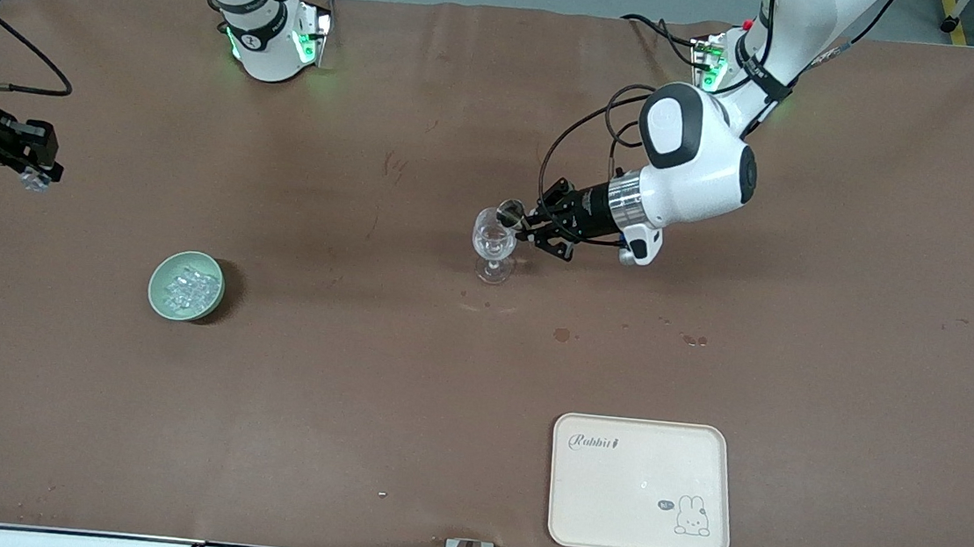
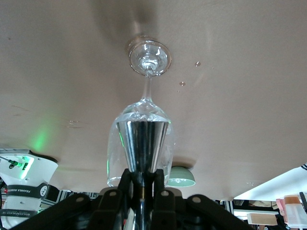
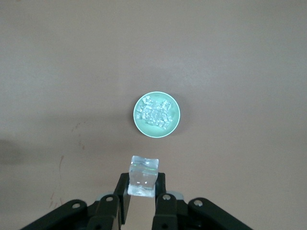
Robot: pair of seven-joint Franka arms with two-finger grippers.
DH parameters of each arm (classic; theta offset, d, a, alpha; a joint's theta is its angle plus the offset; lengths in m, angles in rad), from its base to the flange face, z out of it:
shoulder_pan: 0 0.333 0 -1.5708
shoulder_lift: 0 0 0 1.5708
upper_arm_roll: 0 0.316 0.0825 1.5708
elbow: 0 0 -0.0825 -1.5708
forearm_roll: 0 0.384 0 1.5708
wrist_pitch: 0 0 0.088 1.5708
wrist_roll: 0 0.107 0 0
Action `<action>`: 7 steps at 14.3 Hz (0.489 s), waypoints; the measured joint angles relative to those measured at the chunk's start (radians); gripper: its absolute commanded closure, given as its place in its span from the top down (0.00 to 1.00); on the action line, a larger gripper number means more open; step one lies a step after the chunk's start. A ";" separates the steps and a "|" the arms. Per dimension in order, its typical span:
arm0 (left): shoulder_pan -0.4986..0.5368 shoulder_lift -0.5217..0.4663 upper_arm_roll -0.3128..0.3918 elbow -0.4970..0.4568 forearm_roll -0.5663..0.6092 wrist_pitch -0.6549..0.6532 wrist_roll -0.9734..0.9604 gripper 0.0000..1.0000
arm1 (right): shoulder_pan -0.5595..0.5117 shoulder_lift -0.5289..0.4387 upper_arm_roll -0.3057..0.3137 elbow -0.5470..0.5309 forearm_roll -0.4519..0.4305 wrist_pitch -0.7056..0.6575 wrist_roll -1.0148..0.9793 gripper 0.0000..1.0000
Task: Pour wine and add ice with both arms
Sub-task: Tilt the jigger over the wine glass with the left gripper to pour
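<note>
The right pincer is pinching a clear, glassy ice cube over the brown worktop — the left pincer is gripping a tilted, shiny metal measuring cup at the clear wine glass; the cream tray is reading "Rabbit".

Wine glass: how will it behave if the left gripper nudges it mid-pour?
Probably tippy: the wine glass stands on a thin stem over a small foot, bowl up high. Likely fragile, as it looks like thin clear glass. The left gripper, shut on a metal jigger, tilts it at the rim, so a side knock seems plausible.
</note>
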 measured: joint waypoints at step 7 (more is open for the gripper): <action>-0.002 -0.018 0.001 -0.003 0.159 0.006 -0.101 0.01 | 0.002 0.002 0.002 0.001 0.000 0.000 0.000 0.07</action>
